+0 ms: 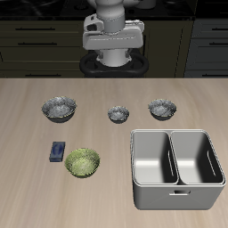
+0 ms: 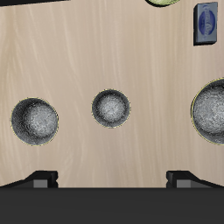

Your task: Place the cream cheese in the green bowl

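Observation:
The cream cheese (image 1: pixel 58 150), a small grey-blue box with a darker blue label, lies flat on the wooden table, left of its middle. It also shows in the wrist view as the cream cheese (image 2: pixel 206 22). Close beside it, apart from it, sits the green bowl (image 1: pixel 82 162), shallow and ribbed inside; only a sliver of the green bowl (image 2: pixel 163 3) shows at the frame's edge in the wrist view. My gripper (image 1: pixel 111 44) hangs high at the table's back, far from both. The gripper (image 2: pixel 114 179) is open, its fingertips (image 2: pixel 42 179) wide apart with nothing between them.
Three grey metallic bowls stand in a row across the table's middle: one (image 1: pixel 59 108) behind the cream cheese, a smaller one (image 1: pixel 118 113) in the centre, another (image 1: pixel 162 109) farther along. A steel double basin (image 1: pixel 176 167) stands near the front edge.

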Motion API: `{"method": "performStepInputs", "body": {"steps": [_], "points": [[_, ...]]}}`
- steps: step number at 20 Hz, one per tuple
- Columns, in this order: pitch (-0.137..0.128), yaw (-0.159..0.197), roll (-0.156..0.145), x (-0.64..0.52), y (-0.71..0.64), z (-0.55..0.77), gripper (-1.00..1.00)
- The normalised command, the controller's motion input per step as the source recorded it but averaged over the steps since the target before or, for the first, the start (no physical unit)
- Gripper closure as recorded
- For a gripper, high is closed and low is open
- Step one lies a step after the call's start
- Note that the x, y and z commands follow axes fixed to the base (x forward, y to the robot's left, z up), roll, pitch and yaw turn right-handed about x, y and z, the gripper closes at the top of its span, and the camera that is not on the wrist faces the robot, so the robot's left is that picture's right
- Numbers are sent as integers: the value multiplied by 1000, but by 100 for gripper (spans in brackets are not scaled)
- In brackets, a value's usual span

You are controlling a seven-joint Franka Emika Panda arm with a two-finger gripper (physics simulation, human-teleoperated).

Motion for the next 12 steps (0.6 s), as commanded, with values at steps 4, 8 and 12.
{"method": "performStepInputs", "body": {"steps": [4, 8, 12], "points": [[0, 16, 7, 243, -287, -8, -100], [26, -6, -3, 279, -281, -10, -100], [-13, 2, 1, 365, -378, 36, -100]]}}
